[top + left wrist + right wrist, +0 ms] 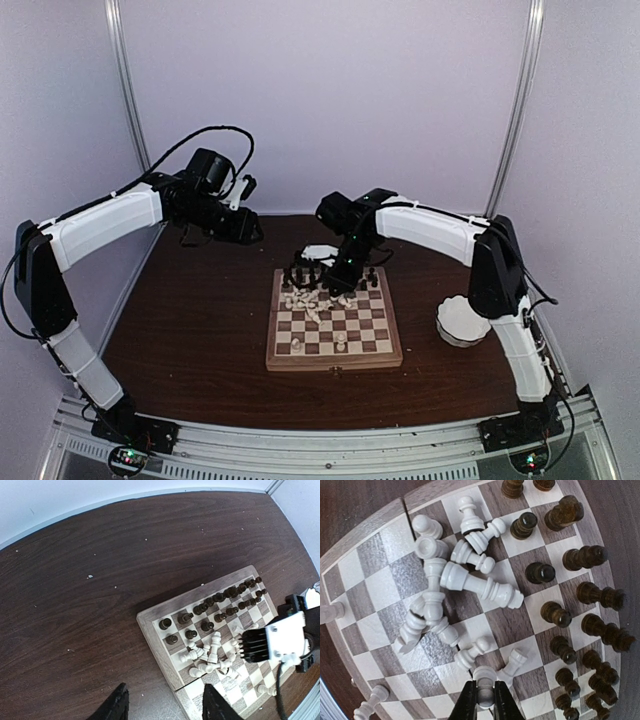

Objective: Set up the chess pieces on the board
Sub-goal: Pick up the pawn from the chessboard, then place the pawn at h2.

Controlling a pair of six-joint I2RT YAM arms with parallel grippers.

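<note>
"Two arms overhead: which was nearer the board (335, 362)?"
"The right gripper (345, 270), above it. Left wrist: left gripper (162, 705) hung open, board well ahead. Right wrist: jaws clamped one white pawn (484, 676), upright; white heap (450, 580) just beyond."

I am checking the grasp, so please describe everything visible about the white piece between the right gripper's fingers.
The white piece is small, glossy and cream-white, with a round head, likely a pawn. Its base is hidden, so its pose is unclear. It is over the board, at the edge of the heap of fallen white pieces. The right gripper is shut on it from both sides.
</note>
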